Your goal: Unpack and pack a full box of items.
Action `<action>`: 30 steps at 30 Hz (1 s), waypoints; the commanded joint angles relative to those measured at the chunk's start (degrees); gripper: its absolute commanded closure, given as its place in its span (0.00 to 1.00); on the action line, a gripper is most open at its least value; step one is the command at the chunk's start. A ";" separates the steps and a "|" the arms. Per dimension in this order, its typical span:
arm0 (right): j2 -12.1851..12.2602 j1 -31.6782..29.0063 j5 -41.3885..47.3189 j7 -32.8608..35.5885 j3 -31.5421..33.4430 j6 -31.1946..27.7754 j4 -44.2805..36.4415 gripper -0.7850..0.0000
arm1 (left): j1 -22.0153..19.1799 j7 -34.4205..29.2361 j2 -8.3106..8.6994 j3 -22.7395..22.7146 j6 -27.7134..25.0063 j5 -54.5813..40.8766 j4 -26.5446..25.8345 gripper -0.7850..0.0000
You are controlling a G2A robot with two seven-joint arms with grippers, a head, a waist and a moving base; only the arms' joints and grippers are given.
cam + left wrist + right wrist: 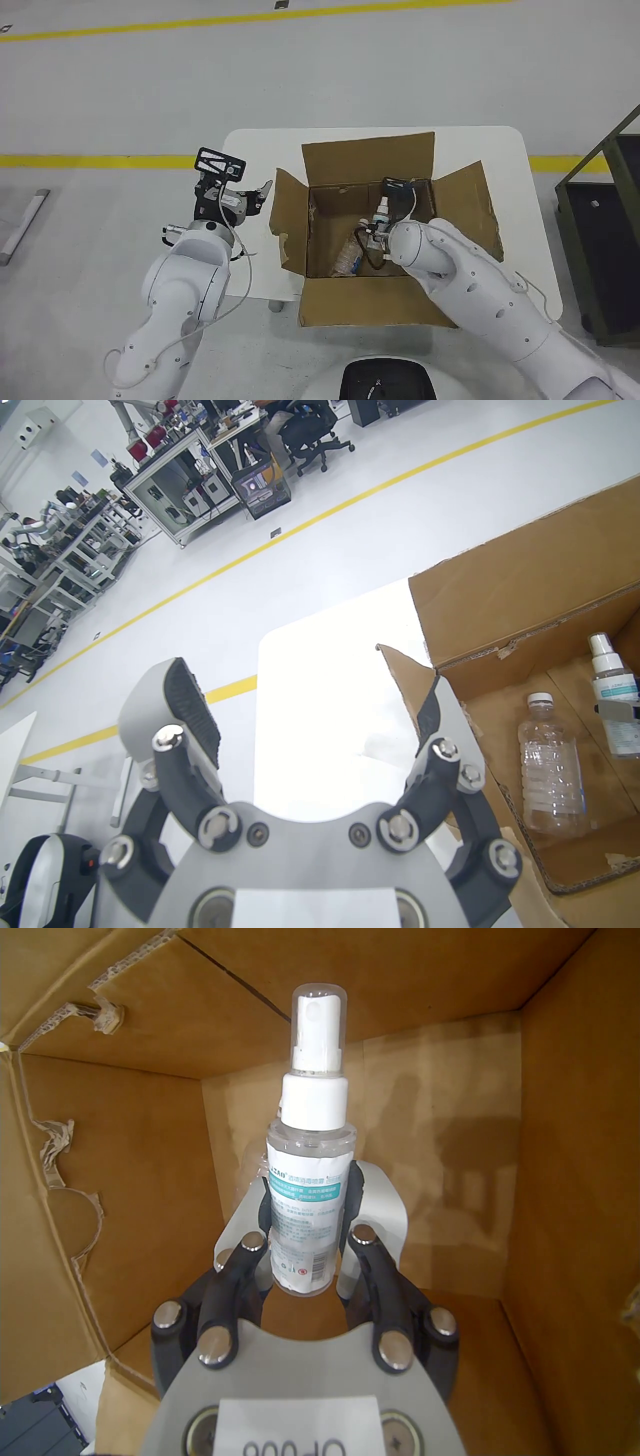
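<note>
**Top view.** An open box [370, 158] stands on a white bench [255, 150] with its flaps spread. The left hand [252, 193] hangs outside the box, over the bench, with the nearest side flap just beside it. The right hand [378, 236] is down inside the box with a sprayer [383, 208] in its grip. A clear bottle [347, 255] lies on the box floor just beside the right hand, on the side facing the left hand.

**Left wrist view.** The left hand's fingers [192, 710] stand wide apart with nothing between them. Bare bench lies ahead of the fingertips. The torn edge of the side flap is just beside one fingertip; whether they touch cannot be told. Past that finger, inside the box, the bottle lies on its side with its white cap pointing away from the hand. The sprayer is farther off, tilted well over, with a grey finger of the right hand across its label.

**Right wrist view.** The right hand's fingers [385, 1208] are closed on the sprayer from both sides, pads against the label. The sprayer's base sits toward the palm but apart from it. Its white nozzle, under a clear cap, points away from the hand toward the far wall of the box. Cardboard walls stand on every side of the hand.
</note>
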 commanded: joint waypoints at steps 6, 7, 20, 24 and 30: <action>0.03 -0.06 -0.06 0.04 0.06 -0.07 -0.13 1.00 | 0.00 0.00 0.00 0.00 0.00 0.00 0.00 0.00; 0.03 -0.06 -0.06 0.04 0.06 -0.07 -0.13 1.00 | 0.00 0.00 0.00 0.00 0.00 0.00 0.00 0.00; -2.47 1.17 8.20 -4.04 -1.42 -1.04 8.94 1.00 | 0.00 0.00 0.00 0.00 0.00 0.00 0.00 0.00; -4.55 4.36 12.28 -6.61 -3.34 0.24 15.74 1.00 | 0.00 0.00 0.00 0.00 0.00 0.00 0.00 0.00; -7.92 8.83 16.38 -9.02 -7.57 0.70 24.10 1.00 | 0.00 0.00 0.00 0.00 0.00 0.00 0.00 0.00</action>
